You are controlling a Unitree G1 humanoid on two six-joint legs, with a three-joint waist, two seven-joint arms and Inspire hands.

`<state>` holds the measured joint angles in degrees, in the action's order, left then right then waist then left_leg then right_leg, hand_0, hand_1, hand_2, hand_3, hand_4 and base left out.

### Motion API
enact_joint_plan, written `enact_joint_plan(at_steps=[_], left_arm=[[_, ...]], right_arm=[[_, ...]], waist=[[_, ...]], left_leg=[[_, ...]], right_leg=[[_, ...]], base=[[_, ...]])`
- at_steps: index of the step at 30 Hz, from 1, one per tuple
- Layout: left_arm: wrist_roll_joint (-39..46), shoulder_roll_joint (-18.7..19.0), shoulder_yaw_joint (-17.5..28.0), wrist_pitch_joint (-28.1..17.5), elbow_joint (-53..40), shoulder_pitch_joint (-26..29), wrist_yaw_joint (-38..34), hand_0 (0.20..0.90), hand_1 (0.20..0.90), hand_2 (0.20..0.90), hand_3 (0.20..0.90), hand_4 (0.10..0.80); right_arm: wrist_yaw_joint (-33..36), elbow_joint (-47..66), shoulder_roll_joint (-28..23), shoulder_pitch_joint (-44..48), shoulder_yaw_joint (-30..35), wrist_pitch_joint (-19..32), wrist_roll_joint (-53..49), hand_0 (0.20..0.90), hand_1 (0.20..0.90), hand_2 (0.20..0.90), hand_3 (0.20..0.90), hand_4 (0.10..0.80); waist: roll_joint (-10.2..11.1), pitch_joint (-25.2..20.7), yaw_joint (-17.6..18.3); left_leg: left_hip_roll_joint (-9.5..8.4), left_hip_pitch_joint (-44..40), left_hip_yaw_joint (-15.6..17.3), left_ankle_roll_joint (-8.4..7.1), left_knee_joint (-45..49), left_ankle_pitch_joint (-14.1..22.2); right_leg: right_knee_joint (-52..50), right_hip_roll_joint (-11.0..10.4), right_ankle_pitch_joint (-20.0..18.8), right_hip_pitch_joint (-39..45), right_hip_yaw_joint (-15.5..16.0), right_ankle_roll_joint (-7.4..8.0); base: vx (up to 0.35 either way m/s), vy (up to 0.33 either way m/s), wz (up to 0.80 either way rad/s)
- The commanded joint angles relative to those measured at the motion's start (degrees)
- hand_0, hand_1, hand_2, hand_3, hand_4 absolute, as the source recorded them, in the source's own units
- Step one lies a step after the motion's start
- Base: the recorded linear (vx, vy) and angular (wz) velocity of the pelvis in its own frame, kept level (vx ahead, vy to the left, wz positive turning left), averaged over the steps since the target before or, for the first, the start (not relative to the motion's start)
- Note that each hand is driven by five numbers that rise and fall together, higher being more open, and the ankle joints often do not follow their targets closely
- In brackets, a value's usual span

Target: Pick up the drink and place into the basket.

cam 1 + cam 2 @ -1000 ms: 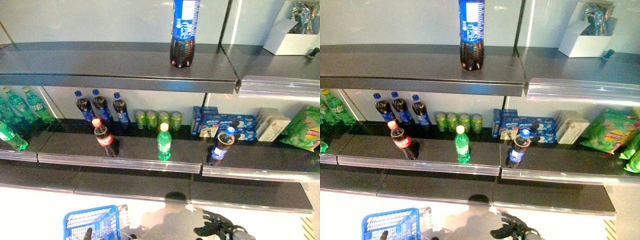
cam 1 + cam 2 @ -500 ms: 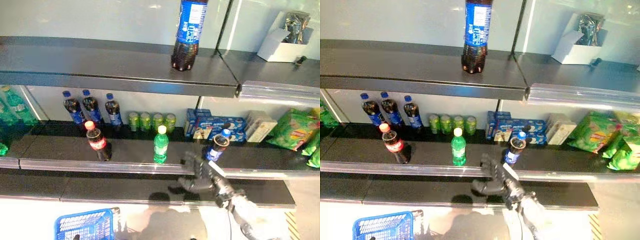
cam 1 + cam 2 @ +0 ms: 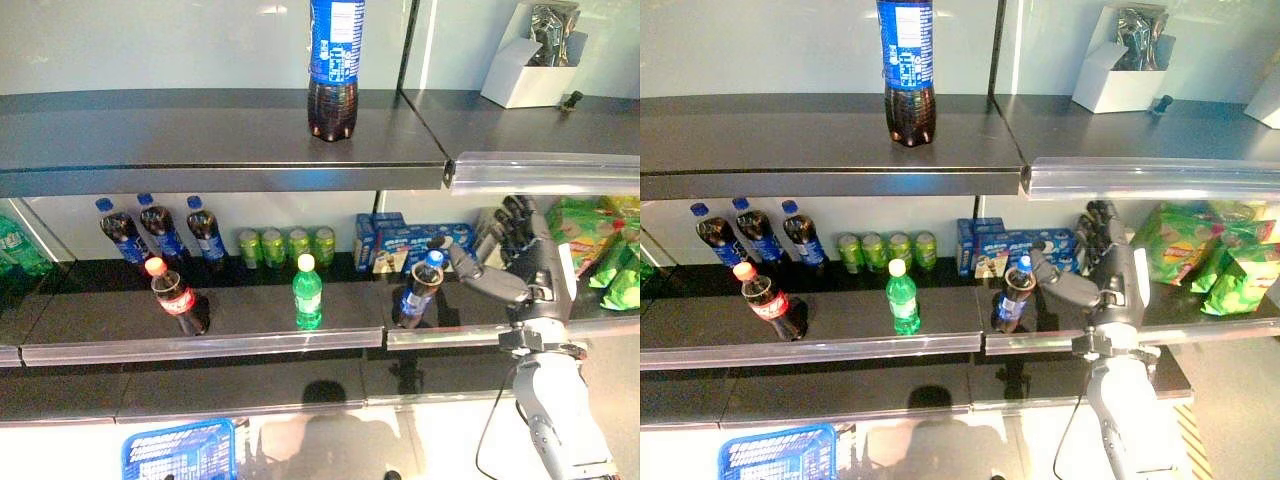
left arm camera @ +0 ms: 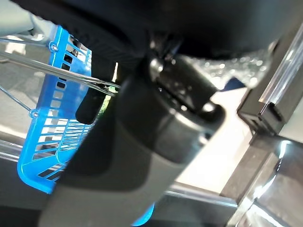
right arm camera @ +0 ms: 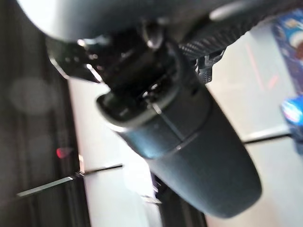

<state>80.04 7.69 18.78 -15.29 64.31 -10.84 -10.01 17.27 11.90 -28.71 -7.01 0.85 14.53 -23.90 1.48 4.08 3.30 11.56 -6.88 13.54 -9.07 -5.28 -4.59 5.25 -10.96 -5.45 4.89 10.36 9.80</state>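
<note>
A small cola bottle with a blue cap [image 3: 417, 295] stands at the front of the middle shelf [image 3: 250, 335]; it also shows in the right eye view [image 3: 1013, 296]. My right hand [image 3: 525, 265] is open just to the right of it, fingers straight and upright, with the thumb stretched towards the bottle's cap and not closed on it. The blue basket [image 3: 180, 455] hangs low at the left. In the left wrist view my left hand [image 4: 151, 127] is shut on its thin wire handles [image 4: 57, 71].
On the same shelf stand a green bottle [image 3: 307, 292], a red-capped cola bottle [image 3: 177, 297], blue-capped bottles [image 3: 160, 228] and green cans [image 3: 285, 245] behind. Blue boxes [image 3: 400, 240] and green snack bags [image 3: 600, 250] lie near my right hand. A large cola bottle [image 3: 334, 65] stands on the top shelf.
My right hand has risen from low in front of the shelves to the middle shelf, right of the blue-capped bottle. The camera has shifted too.
</note>
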Motion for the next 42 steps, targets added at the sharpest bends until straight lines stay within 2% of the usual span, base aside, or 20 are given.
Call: enact_joint_plan(at_steps=[1, 3, 7, 11, 15, 21, 33, 38, 42], left_arm=[[-4.1, 0.7, -0.9, -1.5, 1.6, 3.9, 2.6, 0.3, 0.3, 0.3, 0.2, 0.1], [-4.3, 0.8, -0.9, -1.5, 1.6, 3.8, 2.5, 0.3, 0.3, 0.3, 0.2, 0.1], [-4.6, 0.6, -1.3, -1.5, 0.4, 3.5, 3.1, 0.3, 0.3, 0.3, 0.2, 0.1], [-4.4, 0.9, -3.3, -1.4, -2.2, 4.8, 2.3, 0.3, 0.3, 0.3, 0.2, 0.1], [-3.8, 0.8, -5.2, -1.8, -4.8, 5.9, 0.3, 0.3, 0.3, 0.3, 0.2, 0.1], [-3.6, 0.8, -7.8, -1.9, -9.8, 5.8, -3.9, 0.3, 0.3, 0.3, 0.2, 0.1], [-0.9, 0.5, -11.1, -1.5, -12.7, 6.0, -2.3, 0.3, 0.3, 0.3, 0.2, 0.1], [0.8, 0.6, -13.0, -1.8, -13.6, 8.0, -1.3, 0.3, 0.3, 0.3, 0.2, 0.1], [1.8, 0.6, -14.2, -1.6, -13.8, 10.6, -1.3, 0.3, 0.3, 0.3, 0.2, 0.1]], right_arm=[[2.6, 7.6, -1.1, 5.2, 5.4, 5.5, 1.1, 0.9, 0.9, 0.9, 0.9, 0.8], [2.9, 6.5, -1.1, 4.7, 4.6, 2.7, 0.9, 0.9, 0.9, 0.9, 0.9, 0.8], [2.9, 3.6, -0.5, 3.6, 2.7, 0.9, -1.3, 0.9, 0.9, 0.9, 0.9, 0.8], [5.1, 0.1, 0.3, 4.1, 0.4, 2.2, -1.7, 0.9, 0.9, 0.9, 0.9, 0.8], [7.2, -2.8, 1.3, 5.6, -1.4, 4.0, -1.5, 0.9, 0.9, 0.9, 0.9, 0.8], [10.6, -6.3, 2.9, 7.6, -3.5, 5.4, -0.9, 0.9, 0.9, 0.9, 0.9, 0.8], [10.9, -9.6, 2.0, 11.0, -5.1, 5.6, -3.2, 0.9, 0.9, 0.9, 0.9, 0.8], [11.4, -12.8, 1.5, 16.7, -6.2, 6.4, -4.4, 0.9, 0.9, 0.9, 0.9, 0.8], [13.1, -15.9, 1.6, 24.9, -6.6, 4.9, -4.7, 0.9, 0.9, 0.9, 0.9, 0.8]], waist=[[0.4, 0.5, -0.5], [0.5, 0.5, -0.6], [0.6, 1.6, -0.6], [0.3, 4.9, -0.4], [-0.2, 7.1, -0.4], [-1.2, 10.9, -1.0], [-2.6, 15.4, -1.9], [-3.3, 17.9, -2.6], [-3.7, 20.2, -3.5]], left_leg=[[0.18, -4.1, 1.1, 2.24, 3.1, 7.0], [0.05, -4.0, 1.0, 2.31, 3.4, 7.1], [-0.52, -3.0, 0.1, 2.71, 7.0, 8.4], [-1.04, 0.5, -2.1, 2.94, 14.7, 10.7], [-1.04, 3.0, -2.9, 3.14, 17.6, 11.3], [-1.42, 6.4, -4.3, 3.5, 19.7, 11.0], [-2.21, 9.8, -6.3, 3.68, 22.1, 10.0], [-2.5, 12.2, -7.3, 3.59, 22.8, 9.0], [-2.87, 14.7, -8.5, 3.44, 23.6, 8.2]], right_leg=[[-1.8, -2.6, 0.8, -1.3, 1.8, 2.02], [-2.2, -2.6, 1.0, -1.4, 1.8, 1.95], [-5.7, -2.7, 2.5, -2.4, 1.6, 1.37], [-13.2, -2.7, 5.2, -5.5, 0.5, 0.27], [-16.6, -3.1, 6.3, -8.0, 0.3, 0.01], [-18.8, -3.7, 6.5, -10.2, 0.4, 0.12], [-21.2, -4.0, 6.8, -12.4, 0.6, -0.74], [-22.4, -4.0, 6.7, -14.2, 0.7, -1.49], [-23.0, -4.1, 6.7, -15.5, 1.2, -2.25]], base=[[0.0, 0.0, 0.0], [0.038, -0.002, -0.01], [0.067, -0.01, 0.0], [0.009, -0.002, 0.04], [-0.034, 0.002, 0.14], [-0.051, -0.015, 0.1], [-0.019, -0.002, 0.02], [-0.057, 0.005, 0.02], [-0.053, 0.011, 0.07]])
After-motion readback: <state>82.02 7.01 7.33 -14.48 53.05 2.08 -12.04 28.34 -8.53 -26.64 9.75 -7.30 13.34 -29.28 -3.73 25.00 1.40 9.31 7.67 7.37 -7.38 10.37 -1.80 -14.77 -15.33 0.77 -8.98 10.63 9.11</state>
